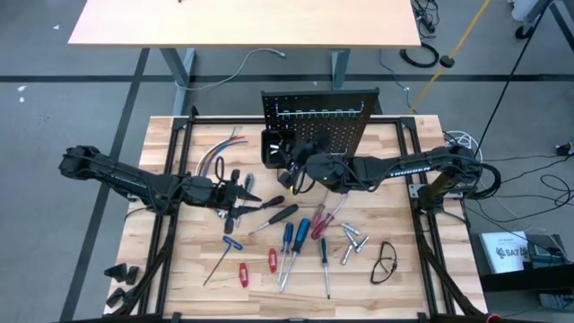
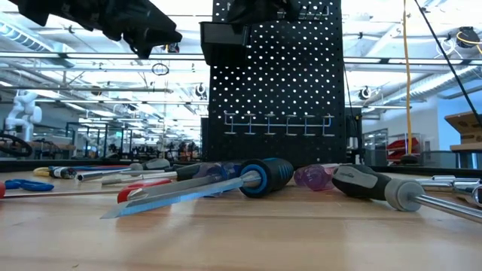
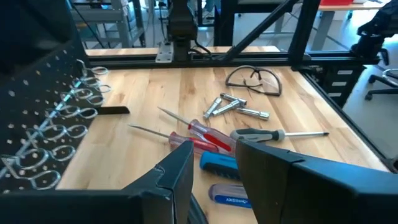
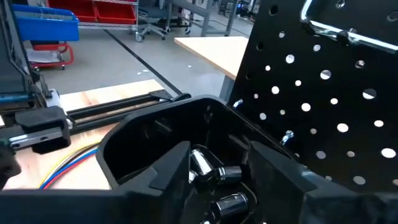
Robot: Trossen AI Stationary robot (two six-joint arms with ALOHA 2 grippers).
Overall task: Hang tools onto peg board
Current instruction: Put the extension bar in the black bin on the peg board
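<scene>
Barely begun, judging by the peg board (image 1: 321,126): standing upright at the far edge of the counter (image 1: 179,260), its row of metal hooks (image 2: 277,124) showing bare in the low view. Only gain so far: a few silver bits (image 4: 214,174) lying inside the small black bin (image 4: 168,134) on the board's front. Hovering right at that bin, the right gripper (image 4: 214,177), jaws spread with nothing between them, seemingly just after dropping a bit in. Still lying flat in front of the board, nearly all the tools (image 1: 296,238): blue, red and black-handled screwdrivers fanned across the counter, with more silver bits (image 1: 352,240) just beside them. Waiting left of the board over the counter, the left gripper (image 1: 235,193), jaws parted and gripping nothing. Resting in front of the board toward its right side, safety glasses (image 1: 386,262); left of the board, a bundle of coloured wires (image 1: 215,154). Remaining: essentially every screwdriver still needing a hook.
</scene>
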